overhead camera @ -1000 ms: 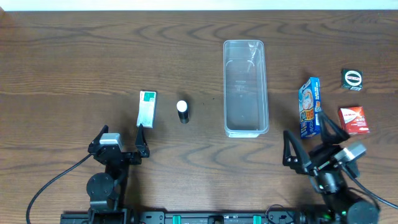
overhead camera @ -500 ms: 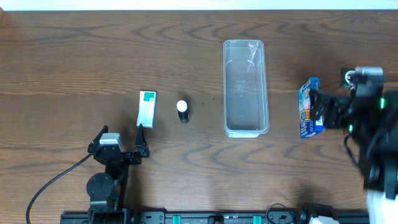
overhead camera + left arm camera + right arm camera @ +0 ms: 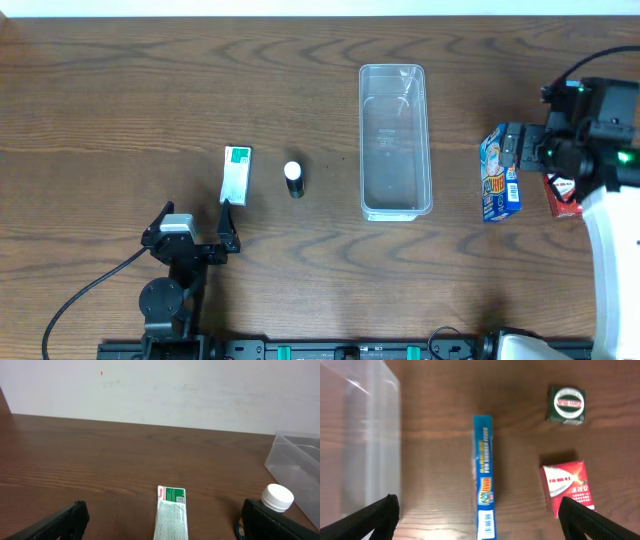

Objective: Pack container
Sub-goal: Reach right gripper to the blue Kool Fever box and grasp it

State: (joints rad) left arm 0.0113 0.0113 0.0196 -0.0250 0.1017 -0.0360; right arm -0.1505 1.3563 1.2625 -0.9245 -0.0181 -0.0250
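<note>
The container [image 3: 394,140], a long clear plastic bin, stands right of the table's middle; it also shows in the right wrist view [image 3: 360,440] and the left wrist view [image 3: 297,465]. It looks empty. My right gripper [image 3: 522,148] hangs open above the blue carton [image 3: 498,172], which stands on its edge between my open fingers [image 3: 482,522] in the right wrist view [image 3: 483,475]. My left gripper [image 3: 195,228] rests open at the front left, just short of a green-and-white box [image 3: 236,172]; in the left wrist view the box [image 3: 171,515] lies between the fingers [image 3: 165,530].
A small bottle with a white cap [image 3: 293,178] stands between the green-and-white box and the container. A red box [image 3: 567,487] and a dark green box [image 3: 565,405] lie right of the blue carton; my right arm partly covers them from overhead.
My right arm has come down from above the front right and swung back over the blue carton, jaws still open. The left arm and the objects have not moved.
</note>
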